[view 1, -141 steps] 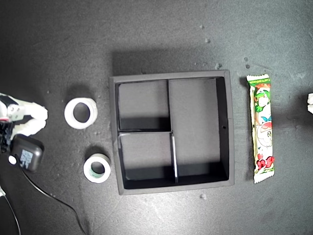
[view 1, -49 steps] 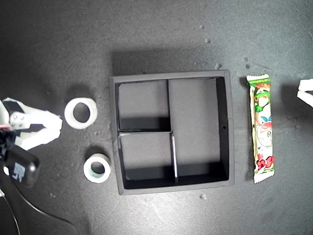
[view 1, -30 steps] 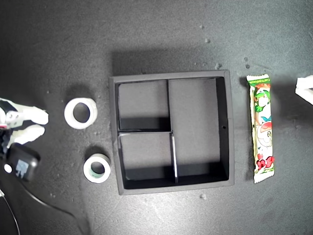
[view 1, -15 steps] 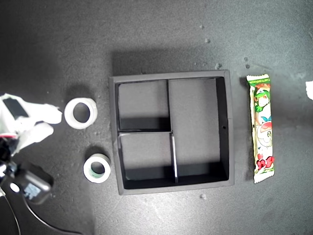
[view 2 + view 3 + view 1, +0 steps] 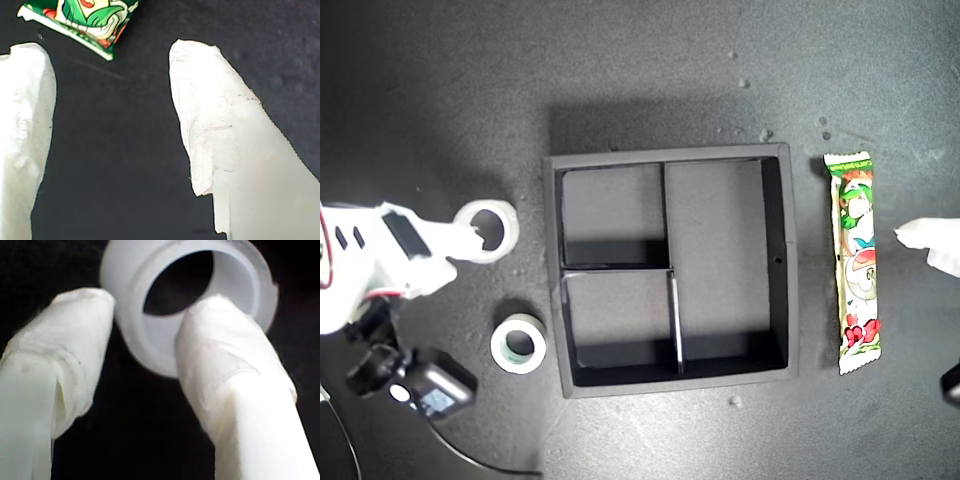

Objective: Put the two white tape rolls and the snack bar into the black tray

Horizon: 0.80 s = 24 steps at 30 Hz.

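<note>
A: Step? Where's the wider tape roll (image 5: 488, 229)?
B: Beside the black tray (image 5: 775, 152), untouched. My second gripper (image 5: 145, 347) straddles its wall, jaws parted.
A: Next?
B: Pinch, lift, carry to tray.

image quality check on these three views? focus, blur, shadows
Exterior view: sharp; the black tray throws a soft shadow toward the top of that view. First wrist view: the fingers are soft and only the snack bar's end shows. Second wrist view: the wide tape roll and the fingers are blurred, whites nearly merging.
</note>
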Motion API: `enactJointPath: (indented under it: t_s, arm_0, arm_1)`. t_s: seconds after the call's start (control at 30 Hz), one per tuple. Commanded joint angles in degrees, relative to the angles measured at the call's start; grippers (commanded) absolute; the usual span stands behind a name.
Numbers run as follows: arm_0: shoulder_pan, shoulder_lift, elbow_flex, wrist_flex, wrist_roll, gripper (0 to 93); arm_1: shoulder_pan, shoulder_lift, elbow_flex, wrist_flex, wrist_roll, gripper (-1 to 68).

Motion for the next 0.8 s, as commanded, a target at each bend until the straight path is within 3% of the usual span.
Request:
enactJointPath:
  t_s: [0.0,0.5,0.77]
  arm_0:
    - [0.97,-3.78,-4.75,-0.79,0.53,11.7]
    - [0.79,-15.73,-7.91,-0.18,-0.44,19.3]
    - [-0.53,-18.81,-6.33,-2.55,-0.62,18.3]
  arm_1:
    - [-0.88,-0.18,0.53,-1.41,0.53,15.9]
    - [-1.23,-0.26,3.69,-3.34,0.7,13.8]
    - [-0.88,-0.26,4.75,-4.92,-0.53,11.5]
